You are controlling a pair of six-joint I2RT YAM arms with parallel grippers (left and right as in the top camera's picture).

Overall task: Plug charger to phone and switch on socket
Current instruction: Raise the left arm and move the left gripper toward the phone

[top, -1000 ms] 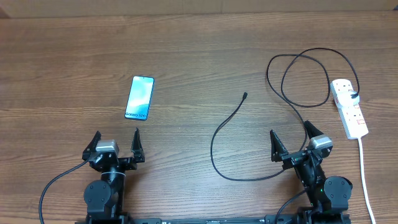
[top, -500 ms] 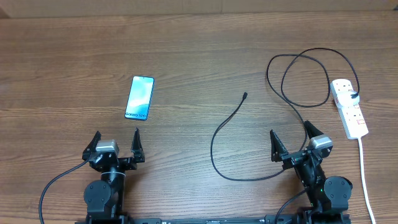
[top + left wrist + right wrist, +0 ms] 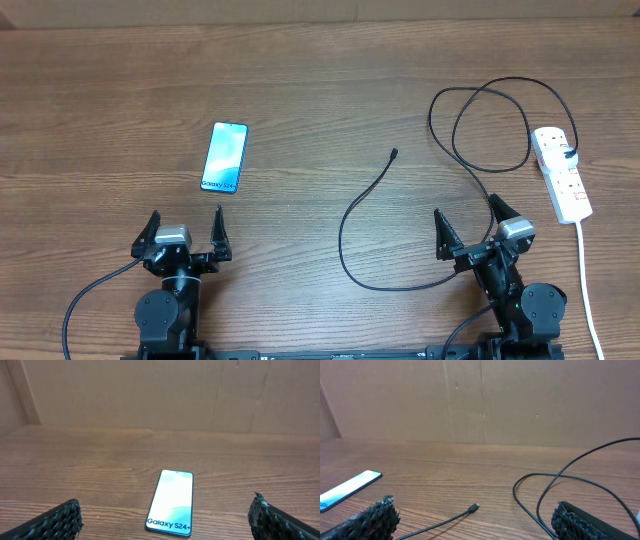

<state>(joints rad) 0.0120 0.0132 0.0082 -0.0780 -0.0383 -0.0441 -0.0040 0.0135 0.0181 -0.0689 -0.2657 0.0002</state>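
The phone [image 3: 225, 157] lies flat on the table at the left, its light-blue screen lit; in the left wrist view the phone [image 3: 171, 502] is just ahead of my fingers. My left gripper [image 3: 187, 226] stands open right below it, nothing between its fingers. The charger [image 3: 352, 215], a thin black cable, loops across the middle; its plug tip [image 3: 394, 154] lies free, and the tip [image 3: 474, 507] shows ahead of my right gripper [image 3: 468, 222], which is open and empty. The cable runs up to the socket [image 3: 561, 174], a white strip with red switches, at the far right.
A white cord [image 3: 587, 290] trails from the socket down to the table's front edge, right of the right arm. The black cable's upper loops [image 3: 490, 125] lie between the plug tip and the socket. A cardboard wall [image 3: 160, 395] backs the table.
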